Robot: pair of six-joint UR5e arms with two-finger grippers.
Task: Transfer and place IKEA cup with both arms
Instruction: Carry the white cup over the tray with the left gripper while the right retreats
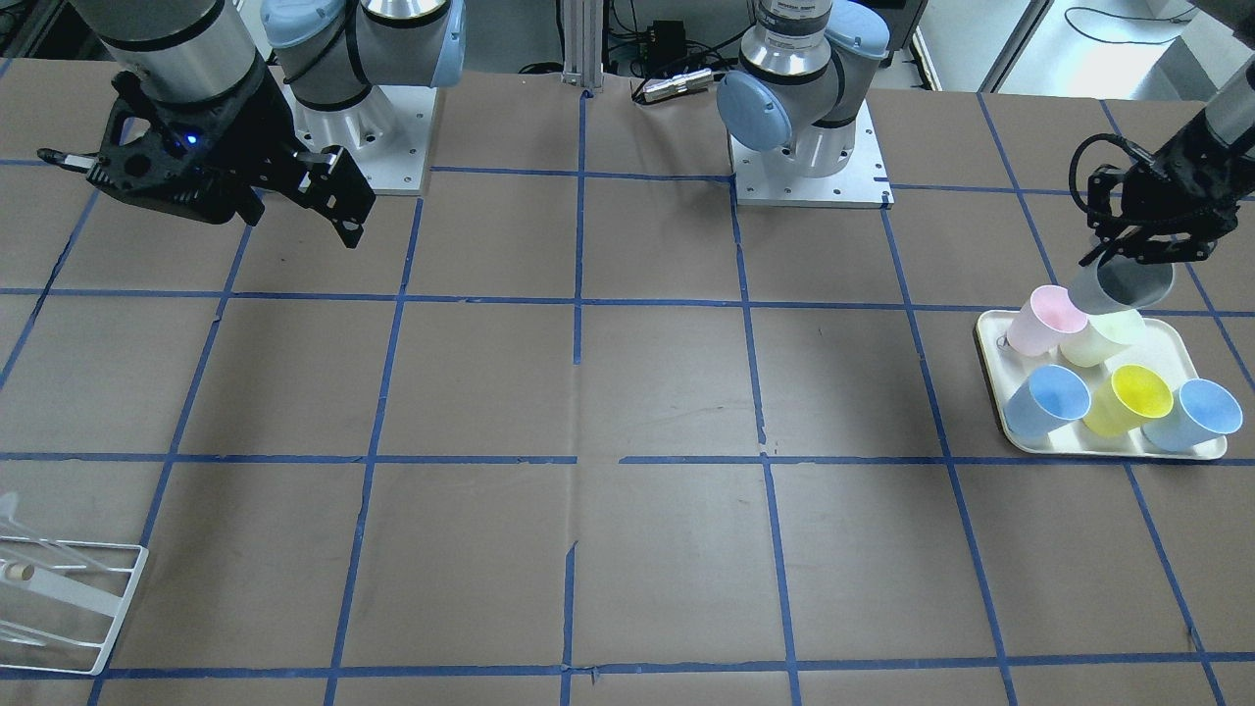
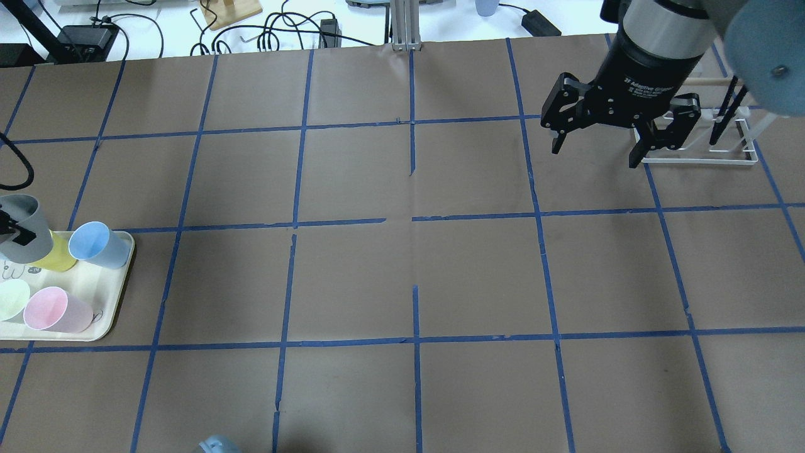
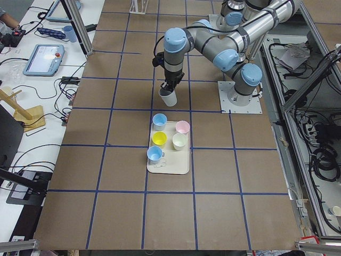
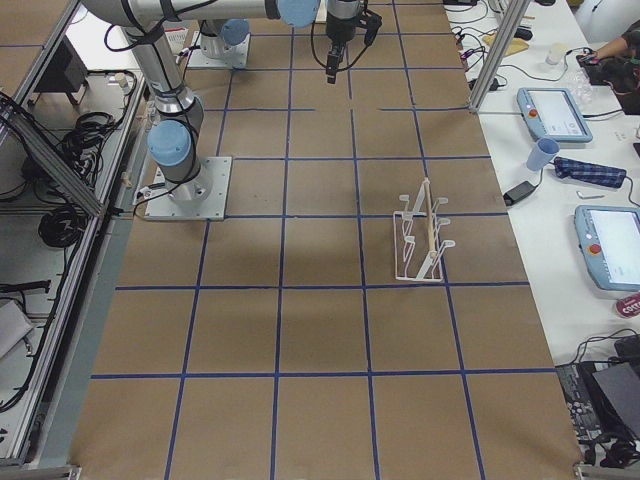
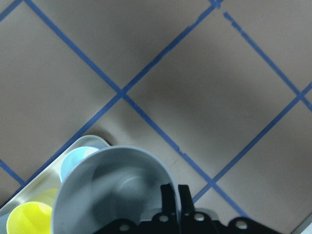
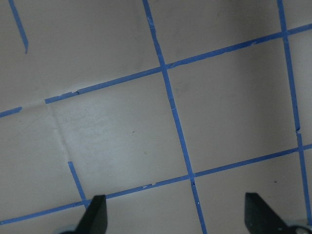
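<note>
The IKEA cup point(image 1: 1123, 284) is a plain grey tumbler. My left gripper point(image 1: 1142, 235) is shut on its rim and holds it tilted, high above the table near the cream tray point(image 1: 990, 333). In the left wrist view the fingers point(image 5: 174, 197) pinch the cup's wall point(image 5: 107, 190), one inside and one outside. The overhead view shows the cup point(image 2: 25, 229) at the far left edge. My right gripper point(image 2: 596, 154) is open and empty, hovering over the table far from the cup, near the white rack point(image 2: 698, 157).
On the tray stand a pink cup point(image 1: 1047, 319), a pale green cup point(image 1: 1103, 338), a yellow cup point(image 1: 1129, 400) and two pale blue cups point(image 1: 1049, 400). The brown table carries blue tape grid lines. The rack also shows at the table's corner point(image 1: 69, 608).
</note>
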